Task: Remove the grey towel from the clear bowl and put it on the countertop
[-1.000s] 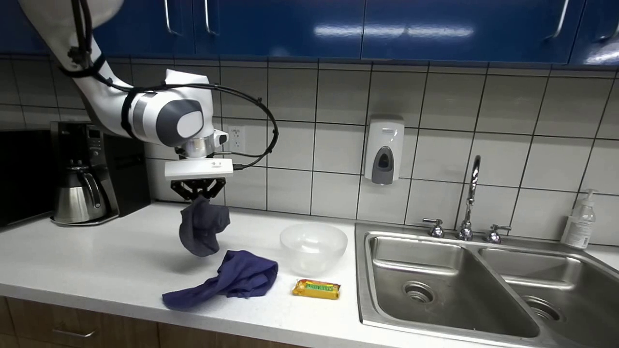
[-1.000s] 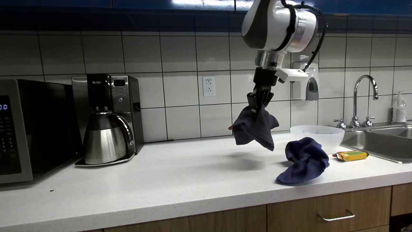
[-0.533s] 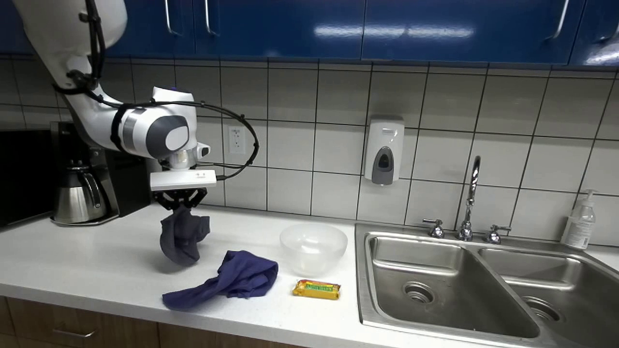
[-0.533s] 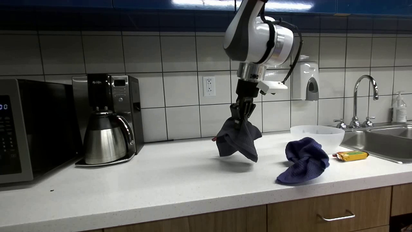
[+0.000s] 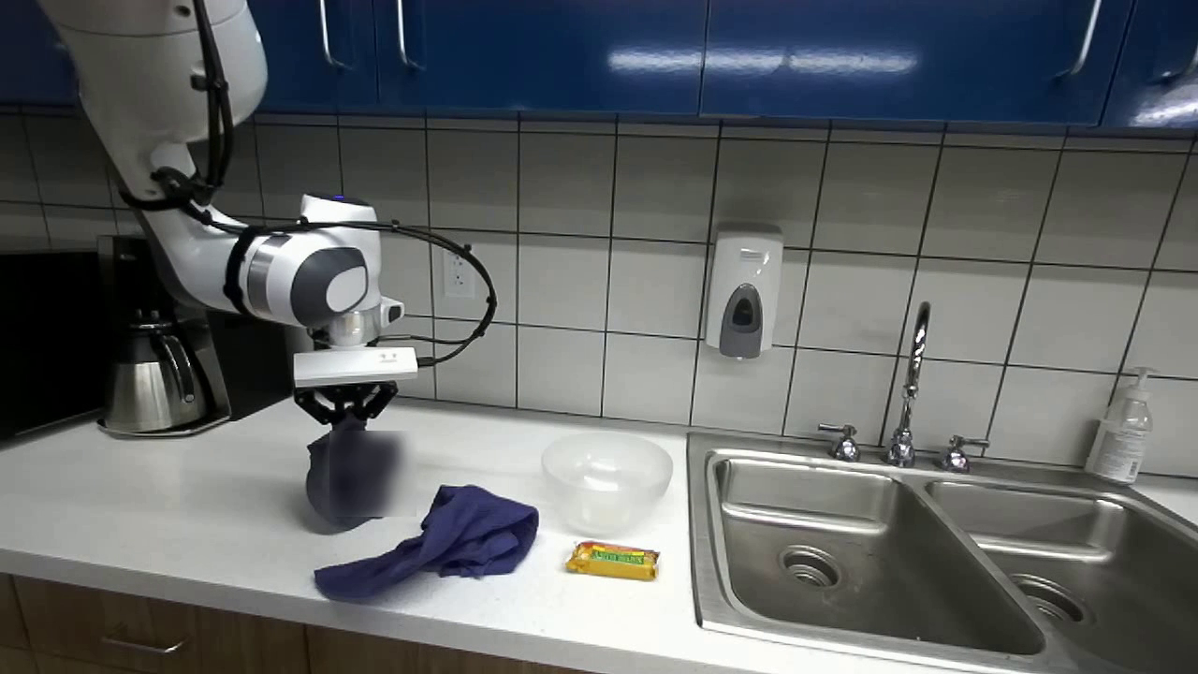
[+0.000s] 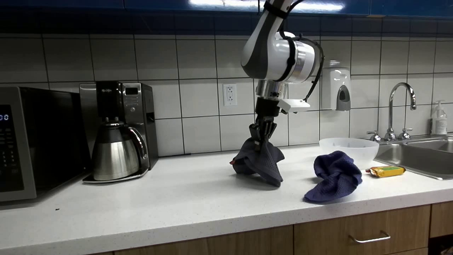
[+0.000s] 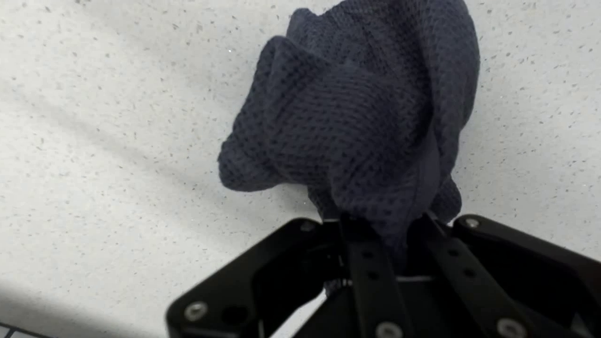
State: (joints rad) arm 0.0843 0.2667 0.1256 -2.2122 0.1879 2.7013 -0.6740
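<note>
The grey towel [image 6: 260,161] hangs bunched from my gripper [image 6: 260,141], which is shut on its upper part. It also shows in an exterior view [image 5: 332,477], its right side blurred there, and in the wrist view [image 7: 357,117]. Its lower folds are at or just above the countertop [image 6: 177,198]; I cannot tell how much touches. A small reddish bit pokes out at its left edge. In the wrist view the gripper [image 7: 387,223] has cloth between its fingers. The clear bowl [image 5: 606,477] stands upright to the right, apart from the towel; no cloth shows in it.
A purple-blue towel [image 5: 477,534] lies crumpled between the grey towel and the bowl. A yellow snack packet [image 5: 613,561] lies in front of the bowl. The sink [image 5: 707,562] is at the right. A coffee maker [image 6: 116,152] and a microwave [image 6: 53,148] stand at the left.
My gripper has moved left and down with the grey towel held in it, bringing the cloth close to the countertop. The bowl, purple-blue towel and packet have not moved.
</note>
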